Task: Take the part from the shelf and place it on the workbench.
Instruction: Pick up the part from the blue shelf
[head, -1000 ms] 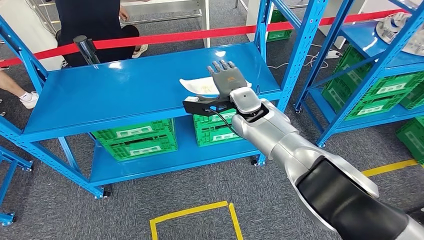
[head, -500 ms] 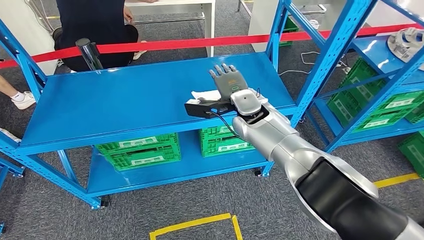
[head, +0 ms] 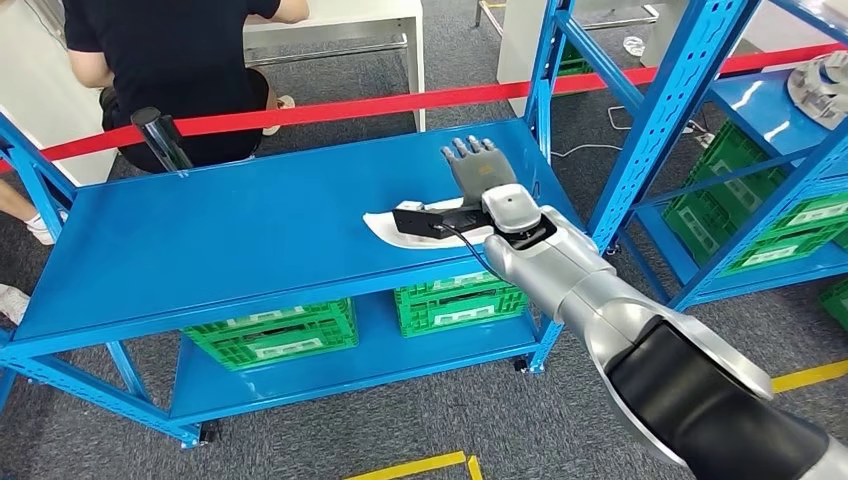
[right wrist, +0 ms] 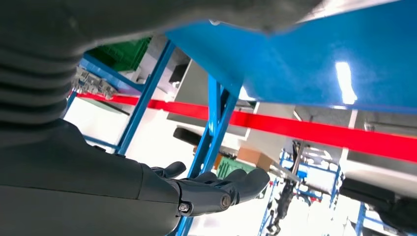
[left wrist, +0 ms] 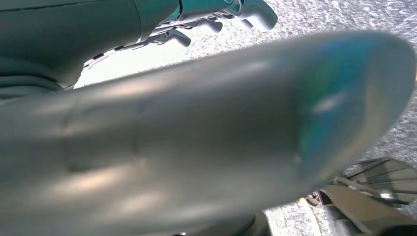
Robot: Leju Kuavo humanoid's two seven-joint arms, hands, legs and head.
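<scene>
now right hand (head: pixel 472 165) flat over part (head: pixel 385 224)

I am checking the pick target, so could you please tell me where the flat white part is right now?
In the head view, the flat white part lies on the blue shelf near its right front edge, directly beside and partly beneath the right hand.

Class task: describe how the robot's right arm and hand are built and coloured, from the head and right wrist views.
The right arm has smooth silver shells, with a wide black section nearer the body. A rounded silver wrist joint sits behind the right hand, which is dark grey with segmented fingers. A black bracket juts sideways from the wrist, and a thin black cable loops from it. The right wrist view shows a grey ribbed cover.
</scene>
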